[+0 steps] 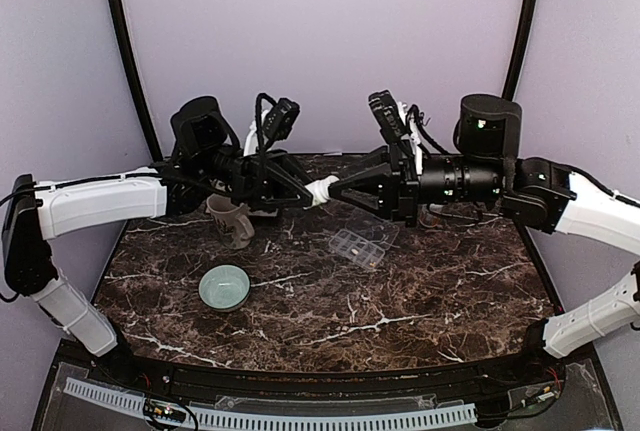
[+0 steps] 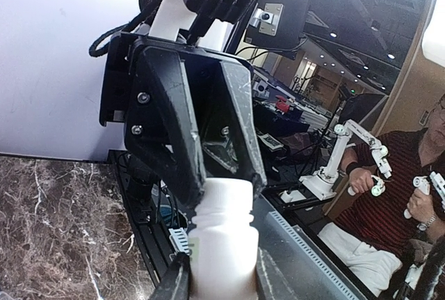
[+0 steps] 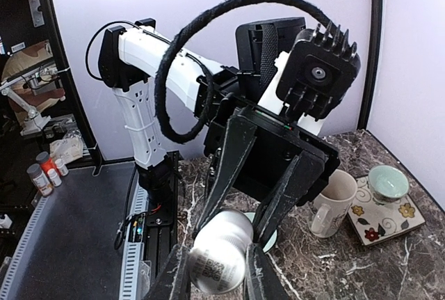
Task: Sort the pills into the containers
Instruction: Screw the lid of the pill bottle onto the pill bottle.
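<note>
Left gripper is pinching one end of the bottle, jaws narrowly parted around it. Right gripper is pinching the other end likewise. Bottle is hanging in the air toward the table's back edge. Label print is showing, unreadable. Organiser is lying just right of the table's centre.

left arm: raised, reaching inward | left gripper: clamped on white bottle | right arm: mirrored | right gripper: clamped on same bottle
</note>
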`<act>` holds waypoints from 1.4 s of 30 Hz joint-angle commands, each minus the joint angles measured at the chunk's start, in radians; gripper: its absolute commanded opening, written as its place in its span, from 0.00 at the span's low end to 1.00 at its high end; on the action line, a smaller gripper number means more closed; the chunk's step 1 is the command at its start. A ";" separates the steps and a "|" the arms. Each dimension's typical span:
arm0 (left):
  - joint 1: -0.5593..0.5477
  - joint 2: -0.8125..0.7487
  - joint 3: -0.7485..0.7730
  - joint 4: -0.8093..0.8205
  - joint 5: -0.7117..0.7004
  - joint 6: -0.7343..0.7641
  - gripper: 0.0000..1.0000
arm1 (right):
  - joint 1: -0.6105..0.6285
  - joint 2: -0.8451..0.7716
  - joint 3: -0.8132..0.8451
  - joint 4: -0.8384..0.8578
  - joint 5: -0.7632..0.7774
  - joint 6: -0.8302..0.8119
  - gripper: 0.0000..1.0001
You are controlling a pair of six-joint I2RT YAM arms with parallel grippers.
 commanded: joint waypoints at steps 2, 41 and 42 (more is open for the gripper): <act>-0.075 0.030 0.106 0.254 -0.121 -0.183 0.00 | 0.043 0.085 -0.070 -0.151 0.064 -0.089 0.09; -0.145 -0.092 0.139 -0.201 -0.430 0.427 0.00 | 0.048 0.156 -0.121 0.009 0.153 0.314 0.07; -0.148 -0.101 0.130 -0.202 -0.457 0.448 0.00 | 0.048 0.163 -0.120 0.009 0.159 0.334 0.07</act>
